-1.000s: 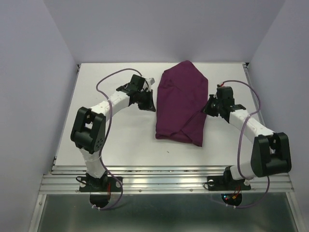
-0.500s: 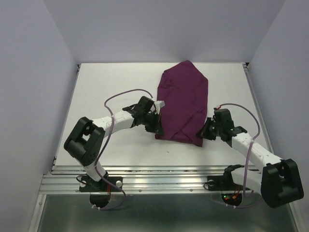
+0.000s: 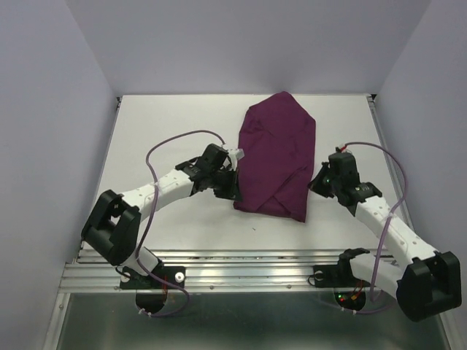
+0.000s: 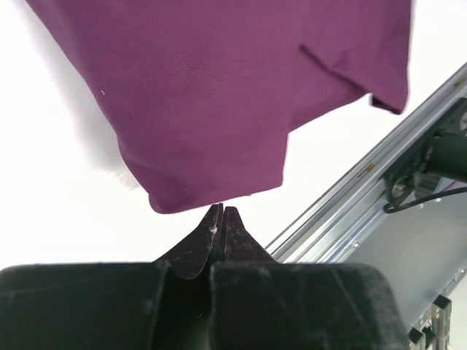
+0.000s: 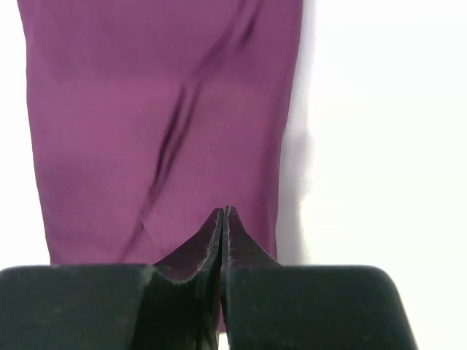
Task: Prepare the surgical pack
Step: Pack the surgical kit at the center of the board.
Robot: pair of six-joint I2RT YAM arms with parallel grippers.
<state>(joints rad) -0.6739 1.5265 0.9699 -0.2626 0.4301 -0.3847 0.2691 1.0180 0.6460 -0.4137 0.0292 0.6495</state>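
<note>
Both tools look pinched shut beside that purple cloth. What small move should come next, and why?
Probably open the left tool a little. Its tips are shut and empty, just off the near left corner of the folded cloth, so it cannot grasp that corner yet. The right tool is shut too, over the cloth's right edge.

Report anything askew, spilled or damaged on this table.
Nothing looks spilled or damaged. The purple cloth lies folded into a bundle, slightly tilted on the table. Its near edge is uneven where the flaps overlap.
</note>
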